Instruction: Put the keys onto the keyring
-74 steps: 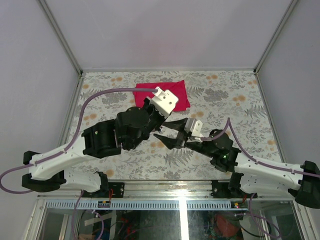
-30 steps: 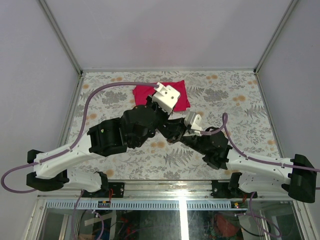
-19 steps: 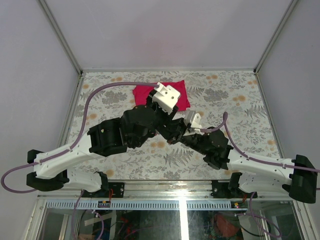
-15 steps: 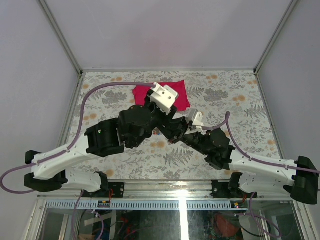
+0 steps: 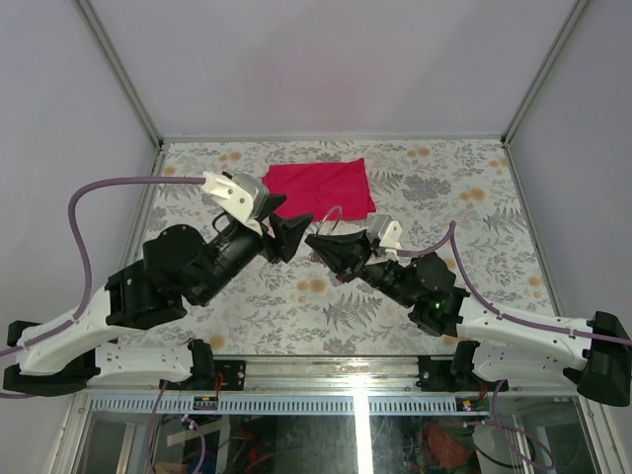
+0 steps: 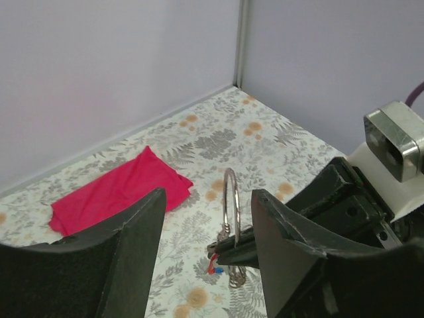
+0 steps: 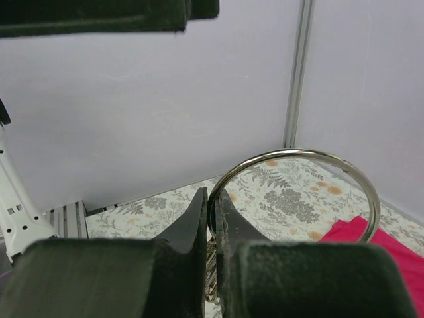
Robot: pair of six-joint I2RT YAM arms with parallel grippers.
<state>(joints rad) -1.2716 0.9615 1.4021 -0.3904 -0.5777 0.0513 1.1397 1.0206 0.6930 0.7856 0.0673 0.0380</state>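
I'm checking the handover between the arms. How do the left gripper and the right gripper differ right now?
The left gripper is open wide and holds nothing, while the right gripper is shut on the keyring. The left gripper only faces the ring, with a gap between them, whereas the right gripper pinches the ring's lower edge and holds it upright. Both are black, two-fingered and point toward each other.

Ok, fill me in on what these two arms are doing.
The right tool is shut on the keyring, holding it upright above the table. A few keys, with red and blue heads showing, hang bunched just below the grip. The left tool is open and empty, facing the ring without touching it. A red cloth lies flat on the far part of the table.
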